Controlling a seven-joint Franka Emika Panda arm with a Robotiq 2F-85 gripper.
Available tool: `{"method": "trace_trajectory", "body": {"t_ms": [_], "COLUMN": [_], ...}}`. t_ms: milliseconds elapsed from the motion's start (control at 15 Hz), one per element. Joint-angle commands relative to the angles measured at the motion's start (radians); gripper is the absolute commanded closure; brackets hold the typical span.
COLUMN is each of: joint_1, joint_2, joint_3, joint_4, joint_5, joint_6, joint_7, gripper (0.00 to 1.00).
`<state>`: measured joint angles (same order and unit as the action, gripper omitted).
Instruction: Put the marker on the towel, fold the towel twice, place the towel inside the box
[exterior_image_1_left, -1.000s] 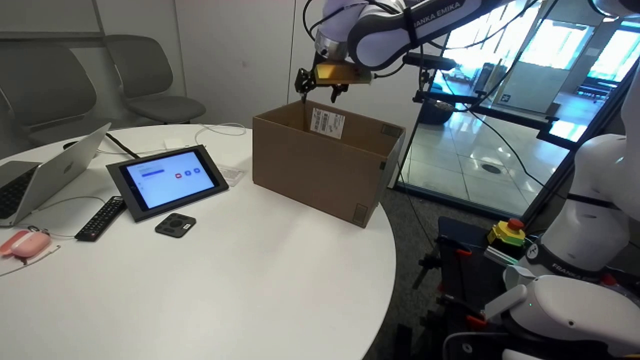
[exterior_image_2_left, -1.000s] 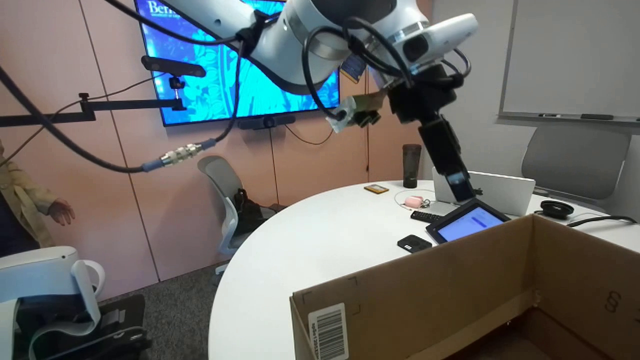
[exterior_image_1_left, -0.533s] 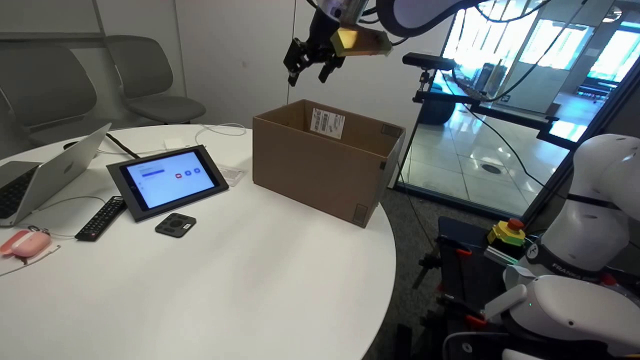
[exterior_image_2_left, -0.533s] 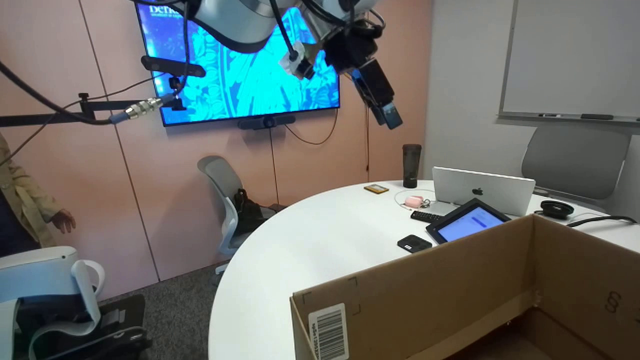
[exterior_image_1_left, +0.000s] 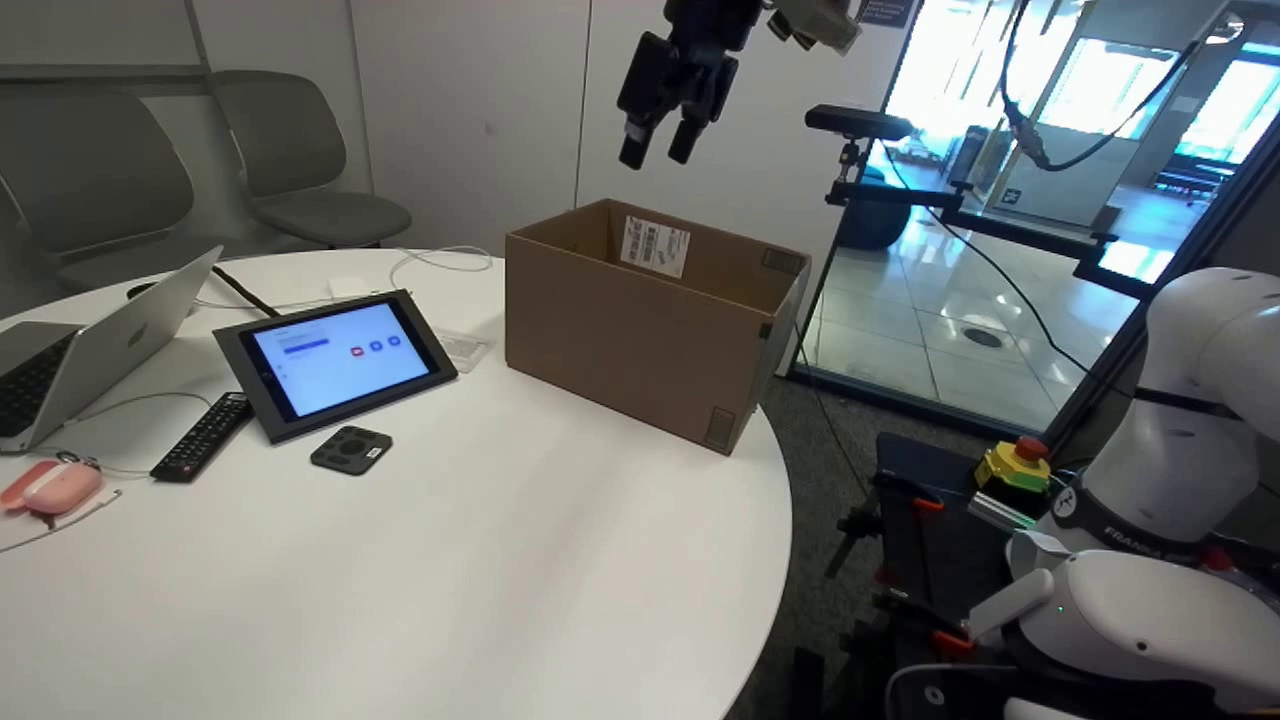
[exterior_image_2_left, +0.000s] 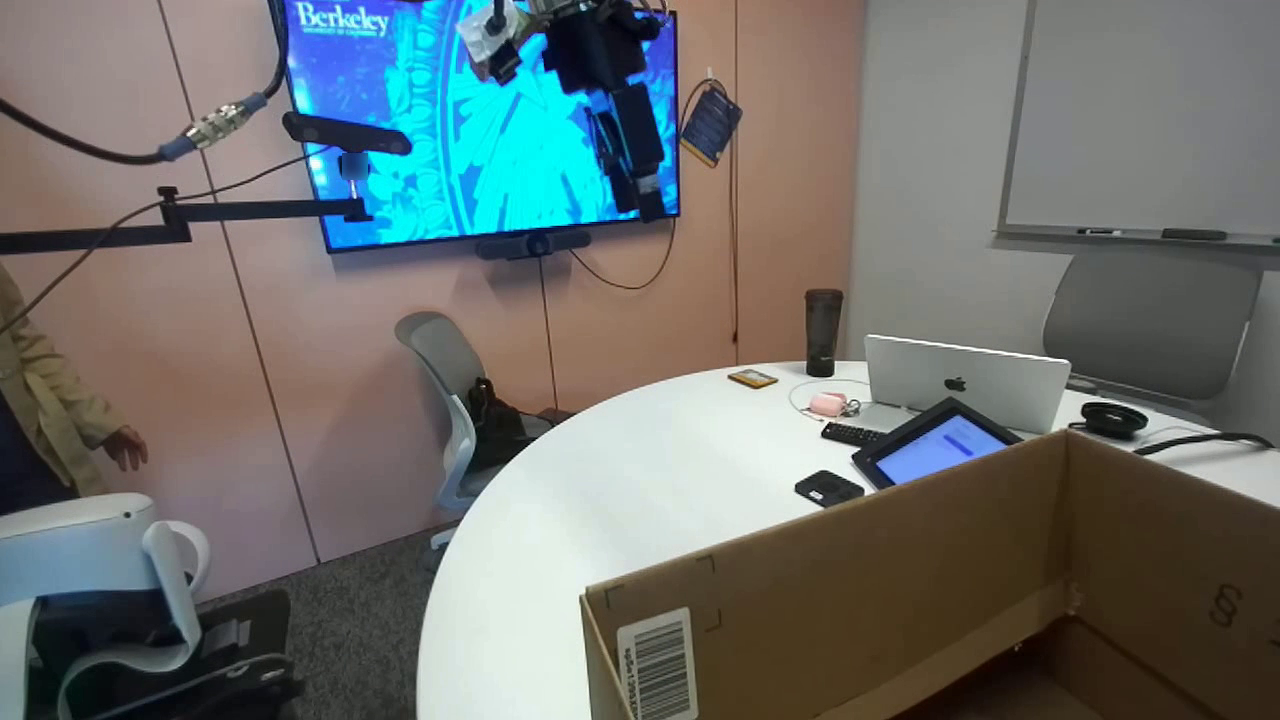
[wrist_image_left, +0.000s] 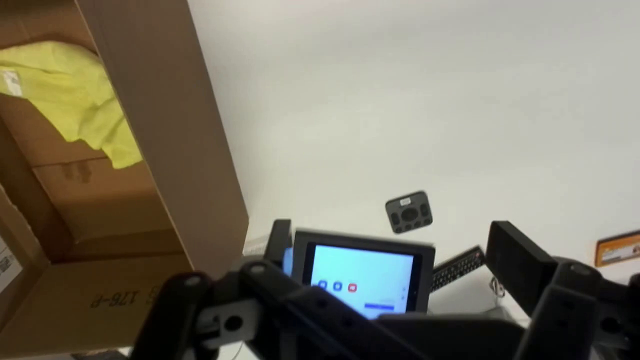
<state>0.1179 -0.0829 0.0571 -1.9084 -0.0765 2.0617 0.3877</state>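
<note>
Standing on the white table (exterior_image_1_left: 540, 570) — a box (exterior_image_1_left: 625, 325) — grey chairs (exterior_image_1_left: 280, 135) beyond.

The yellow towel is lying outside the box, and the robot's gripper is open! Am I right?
Almost! The yellow towel is lying inside the box, not outside it; the wrist view shows that. The gripper is open, just as you said.

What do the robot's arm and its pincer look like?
The arm is whitish with smooth, rounded parts, a black strap and FRANKA lettering low down. There's a black cable with a silver plug, blue at both ends. The pincer is black, with two blocky fingers.
</note>
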Motion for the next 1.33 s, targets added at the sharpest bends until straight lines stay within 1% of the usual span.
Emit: {"method": "trace_trajectory", "body": {"t_ms": [0,133,533,800,867,933,1267], "joint_1": [-0.014,-0.017,-0.028,-0.037,-0.039,-0.039,-0.039], "joint_2": [-0.022,-0.03,-0.04,-0.027,-0.03,-0.031,-0.025], "joint_3": [0.011,0.007,-0.004,-0.008,-0.006,0.003,0.004], "joint_4": [0.053,0.072,0.119,0.161,0.159,0.13,0.124], "joint_5": [0.087,0.119,0.221,0.245,0.24,0.219,0.219], "joint_6": [-0.171,-0.234,-0.347,-0.425,-0.424,-0.393,-0.394], "joint_7": [-0.077,-0.105,-0.208,-0.241,-0.243,-0.215,-0.215], "gripper": [0.0,0.0,0.0,0.0,0.0,0.0,0.0]}}
